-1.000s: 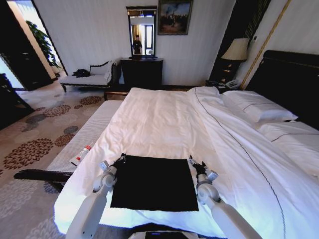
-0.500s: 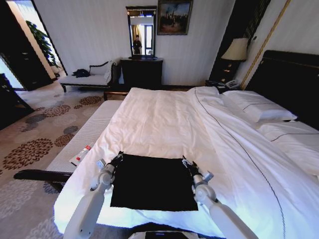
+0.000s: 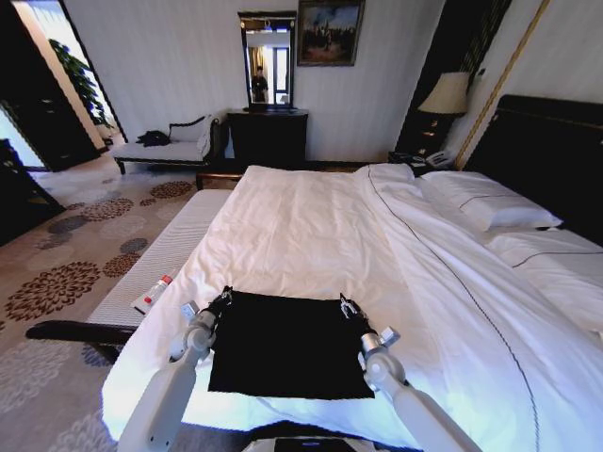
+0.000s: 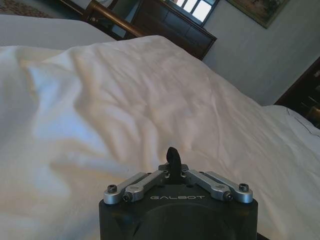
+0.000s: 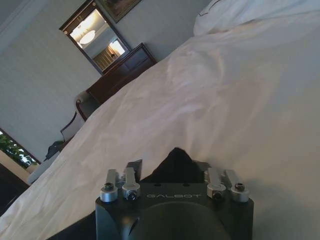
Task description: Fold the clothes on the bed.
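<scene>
While the left gripper pinches the T-shirt (image 3: 287, 344) and the right one closes on it, a bottle (image 3: 156, 292) lies nearby.

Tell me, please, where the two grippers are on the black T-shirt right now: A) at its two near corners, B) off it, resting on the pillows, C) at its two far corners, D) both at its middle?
C: the left gripper pinches black cloth at one far corner and the right gripper is closing on the other far corner of the T-shirt, which lies flat on the bed.
</scene>
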You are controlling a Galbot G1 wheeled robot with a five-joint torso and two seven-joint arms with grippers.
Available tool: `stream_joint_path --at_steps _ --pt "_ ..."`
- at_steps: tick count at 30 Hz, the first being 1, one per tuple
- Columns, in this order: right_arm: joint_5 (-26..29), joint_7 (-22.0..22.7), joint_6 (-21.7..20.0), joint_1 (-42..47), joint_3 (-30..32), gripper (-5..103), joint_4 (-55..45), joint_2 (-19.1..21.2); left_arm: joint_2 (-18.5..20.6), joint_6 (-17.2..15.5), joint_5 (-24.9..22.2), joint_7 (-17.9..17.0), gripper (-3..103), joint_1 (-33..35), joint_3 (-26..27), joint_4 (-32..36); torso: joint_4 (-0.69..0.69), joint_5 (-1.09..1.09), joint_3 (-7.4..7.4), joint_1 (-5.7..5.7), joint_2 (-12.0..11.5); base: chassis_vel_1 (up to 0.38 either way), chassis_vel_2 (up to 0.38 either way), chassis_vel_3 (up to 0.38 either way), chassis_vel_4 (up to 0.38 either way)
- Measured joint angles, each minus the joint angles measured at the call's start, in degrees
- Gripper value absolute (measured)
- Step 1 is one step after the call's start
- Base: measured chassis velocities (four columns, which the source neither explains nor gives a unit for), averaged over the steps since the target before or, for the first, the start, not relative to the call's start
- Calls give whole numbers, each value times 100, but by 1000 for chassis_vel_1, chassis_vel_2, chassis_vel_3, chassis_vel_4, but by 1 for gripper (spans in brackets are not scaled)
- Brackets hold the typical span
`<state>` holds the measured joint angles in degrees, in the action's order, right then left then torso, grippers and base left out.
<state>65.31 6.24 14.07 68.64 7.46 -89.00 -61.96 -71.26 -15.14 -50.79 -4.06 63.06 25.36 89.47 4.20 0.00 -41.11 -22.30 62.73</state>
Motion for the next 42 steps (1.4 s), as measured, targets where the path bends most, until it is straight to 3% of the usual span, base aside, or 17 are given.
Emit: stream_joint_path --at_steps 4,11,13,16,23,30,42 --pt "1 -88 39 13 -20 46 -2 -24 15 0 0 0 1 3 2 10 0 -1 0 0 0 0 0 0 0" --pt "25 -395 83 75 -79 13 -79 30 57 -2 -3 2 1 8 25 12 0 -1 0 0 0 0 0 0 0" --pt "25 -398 86 84 -81 13 -81 30 56 -2 -3 2 1 9 26 12 0 -1 0 0 0 0 0 0 0" --pt "24 -401 137 121 -43 2 -118 20 54 -2 -5 3 1 10 36 26 0 -1 0 0 0 0 0 0 0" --pt "47 -581 504 298 257 2 -655 9 90 11 -62 25 1 87 183 389 0 0 0 0 0 0 0 0 0" --pt "220 -636 804 794 648 2 -1820 35 123 9 -588 85 1 537 559 1719 0 0 1 0 0 0 0 0 0" --pt "135 -658 892 1690 1528 2 -3451 -65 348 -112 -1369 11 1 1452 1486 3299 0 -2 1 1 1 0 0 0 0"
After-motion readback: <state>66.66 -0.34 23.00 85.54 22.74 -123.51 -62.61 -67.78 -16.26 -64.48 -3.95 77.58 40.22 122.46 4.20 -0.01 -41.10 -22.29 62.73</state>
